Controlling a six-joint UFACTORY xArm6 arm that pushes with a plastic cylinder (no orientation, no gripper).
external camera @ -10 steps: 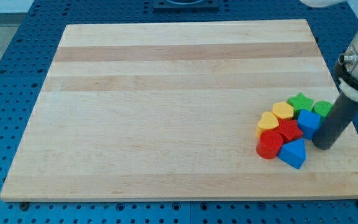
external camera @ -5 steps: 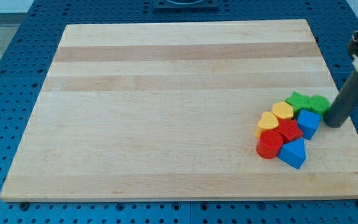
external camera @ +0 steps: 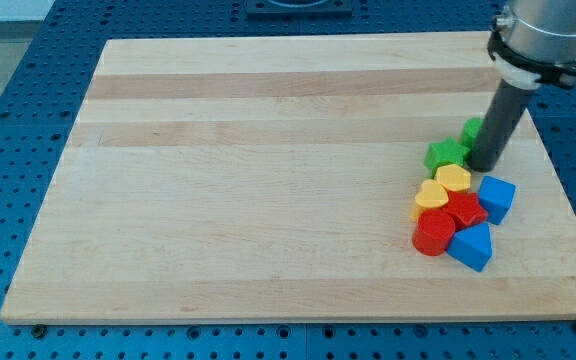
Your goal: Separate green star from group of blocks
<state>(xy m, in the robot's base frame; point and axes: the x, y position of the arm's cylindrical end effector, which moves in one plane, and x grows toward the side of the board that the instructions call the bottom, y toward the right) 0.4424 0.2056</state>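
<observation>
- The green star lies on the worktop toward the view's right, at the top of the block cluster, touching or just beside the yellow hexagon below it.
- My tip stands just to the star's right, touching or nearly touching it; the rod rises from there toward the view's top right.
- There is no hand on this arm, only the rod, so nothing is grasped.
- A second green block sits up and to the right of the star, partly hidden behind the rod; its shape cannot be made out.
- Below the hexagon: a yellow heart to its left, a red star, and a red cylinder at the lower left.
- A blue cube sits at the cluster's right and a blue wedge at its bottom.
</observation>
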